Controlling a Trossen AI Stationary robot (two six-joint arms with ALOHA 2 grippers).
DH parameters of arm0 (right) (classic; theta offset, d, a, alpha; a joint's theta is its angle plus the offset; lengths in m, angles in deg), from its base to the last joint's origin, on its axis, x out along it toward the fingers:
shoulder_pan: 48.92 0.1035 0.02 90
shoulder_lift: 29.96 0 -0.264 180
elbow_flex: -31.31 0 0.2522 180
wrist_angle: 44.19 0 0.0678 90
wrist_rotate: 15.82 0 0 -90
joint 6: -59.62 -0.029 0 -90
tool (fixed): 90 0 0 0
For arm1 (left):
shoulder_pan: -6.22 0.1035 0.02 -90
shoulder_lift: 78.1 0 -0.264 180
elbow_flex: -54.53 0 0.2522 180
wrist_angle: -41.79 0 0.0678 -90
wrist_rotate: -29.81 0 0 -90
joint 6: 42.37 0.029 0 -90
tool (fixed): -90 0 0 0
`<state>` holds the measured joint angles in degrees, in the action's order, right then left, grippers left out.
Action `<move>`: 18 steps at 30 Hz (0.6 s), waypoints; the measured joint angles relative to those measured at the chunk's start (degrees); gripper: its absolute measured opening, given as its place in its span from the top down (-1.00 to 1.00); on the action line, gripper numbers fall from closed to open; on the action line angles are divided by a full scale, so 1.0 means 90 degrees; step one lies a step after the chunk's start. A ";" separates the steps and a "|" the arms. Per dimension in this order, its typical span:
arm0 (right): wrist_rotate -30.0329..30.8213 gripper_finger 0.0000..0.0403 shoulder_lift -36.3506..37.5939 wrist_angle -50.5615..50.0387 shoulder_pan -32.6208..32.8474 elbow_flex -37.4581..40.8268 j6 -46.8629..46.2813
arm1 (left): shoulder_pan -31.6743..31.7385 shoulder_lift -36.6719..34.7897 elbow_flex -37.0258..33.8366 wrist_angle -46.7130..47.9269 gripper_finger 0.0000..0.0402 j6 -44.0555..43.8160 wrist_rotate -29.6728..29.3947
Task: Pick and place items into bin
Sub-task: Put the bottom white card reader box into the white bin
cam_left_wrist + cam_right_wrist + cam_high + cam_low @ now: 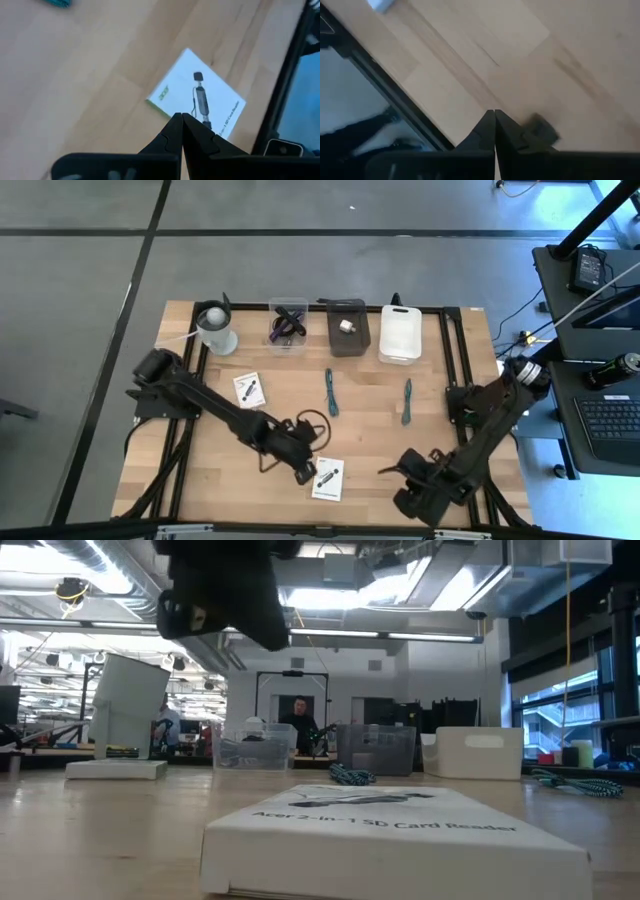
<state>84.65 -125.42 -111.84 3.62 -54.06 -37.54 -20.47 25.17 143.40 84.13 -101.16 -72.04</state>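
Observation:
A white card with black print (328,478) lies flat near the table's front edge, and shows too in the left wrist view (197,95) and up close in the low view (390,830). My left gripper (303,470) is shut and hangs just left of and above this card; its tips (181,116) touch nothing. Behind it hangs my left gripper's own cable (310,425). A second white card (249,388) and two teal straps (331,392) (407,400) lie mid-table. My right gripper (412,483) is shut over bare wood (494,112) at the front right.
Along the far edge stand a clear bin (288,325) with purple straps, a dark bin (348,328) with a small pale piece in it, a white bin (400,333) and a pale cylinder (215,330). Black frame rails (450,360) run along the table's sides.

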 joint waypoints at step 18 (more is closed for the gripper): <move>0.0989 1.00 0.0566 0.7144 -0.1238 0.3142 0.1566 | -0.0429 0.1345 0.1222 0.0614 0.98 -0.1267 -0.0220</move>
<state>93.56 -120.33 -47.55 -7.52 -25.77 -23.44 -24.32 37.27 154.40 89.66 -112.57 -74.02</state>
